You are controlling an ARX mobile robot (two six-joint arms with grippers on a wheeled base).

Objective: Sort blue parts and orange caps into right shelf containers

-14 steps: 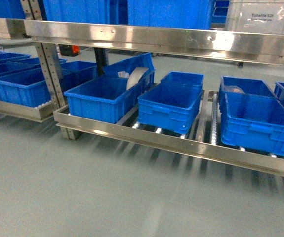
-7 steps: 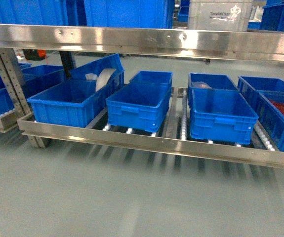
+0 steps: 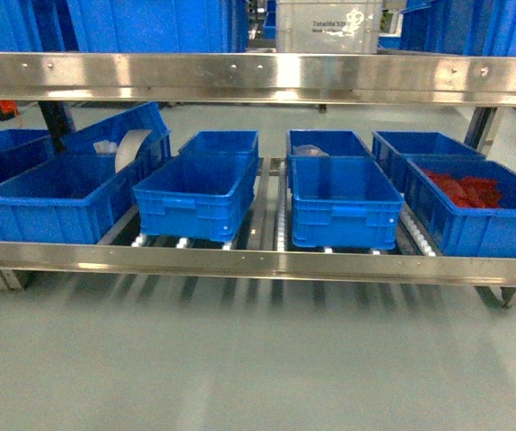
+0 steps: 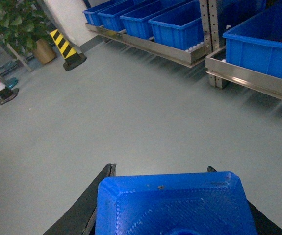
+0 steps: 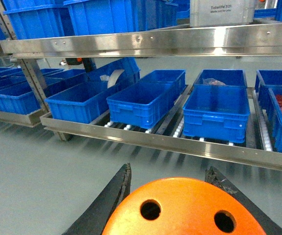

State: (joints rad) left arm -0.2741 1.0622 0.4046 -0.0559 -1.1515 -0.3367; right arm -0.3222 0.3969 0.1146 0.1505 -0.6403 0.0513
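Observation:
A blue part (image 4: 175,205), flat with bevelled corners, fills the bottom of the left wrist view, and my left gripper (image 4: 161,168) is shut on it. In the right wrist view my right gripper (image 5: 168,169) is shut on an orange cap (image 5: 185,208), whose top shows two round holes. The right shelf containers stand in a row on the lower steel shelf: one blue crate (image 3: 195,205), a second (image 3: 343,211), and a third (image 3: 477,229) that alone holds red pieces (image 3: 462,189). Neither gripper shows in the head view.
A large crate (image 3: 42,211) stands at the left, with a tilted crate holding a white roll (image 3: 132,146) behind it. A steel upper shelf beam (image 3: 258,76) carries a grey tote (image 3: 329,22). In the left wrist view are striped cones (image 4: 64,46) and a potted plant (image 4: 18,24).
The head view has swung: the shelf slid left in the frame and now faces me squarely. The crate with red pieces has come fully into view at the right.

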